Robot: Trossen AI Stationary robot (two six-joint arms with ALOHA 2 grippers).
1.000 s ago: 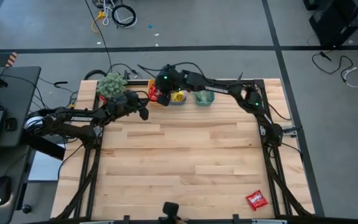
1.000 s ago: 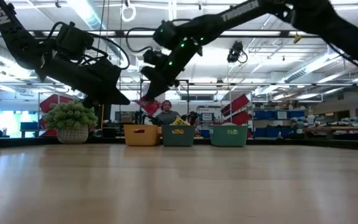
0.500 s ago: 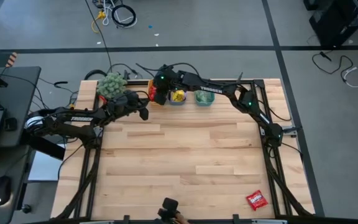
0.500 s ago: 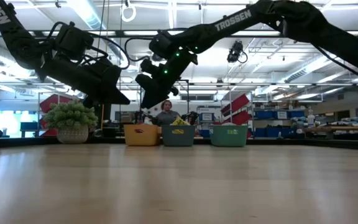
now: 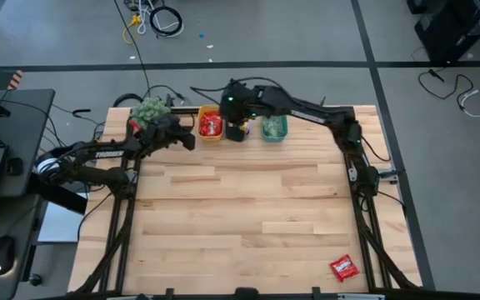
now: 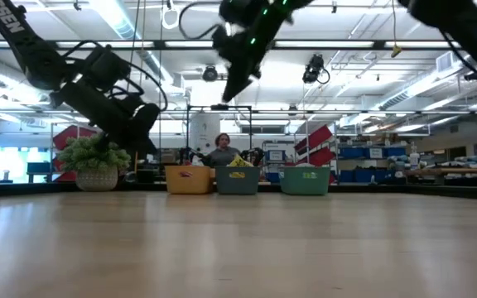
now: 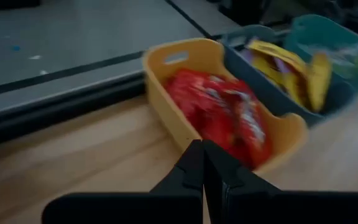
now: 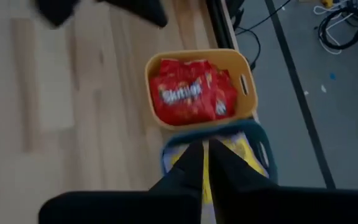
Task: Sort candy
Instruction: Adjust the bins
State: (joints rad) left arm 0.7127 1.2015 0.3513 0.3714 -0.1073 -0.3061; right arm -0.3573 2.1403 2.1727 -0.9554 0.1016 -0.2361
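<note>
Right gripper (image 5: 235,127) sits high over the blue bin (image 5: 238,131) at the bench's (image 5: 248,208) far edge, fingers (image 8: 191,171) closed together with nothing between them; left gripper (image 5: 192,142) hovers just beside the orange bin (image 5: 211,127), fingers (image 7: 194,168) also pinched together and empty. Red candy (image 8: 191,96) fills the orange bin, yellow candy (image 7: 291,71) is in the blue one, pale green pieces look to be in the teal bin (image 5: 274,127) though that's blurry, and one red packet (image 5: 343,267) lies alone near the bench's front right corner.
</note>
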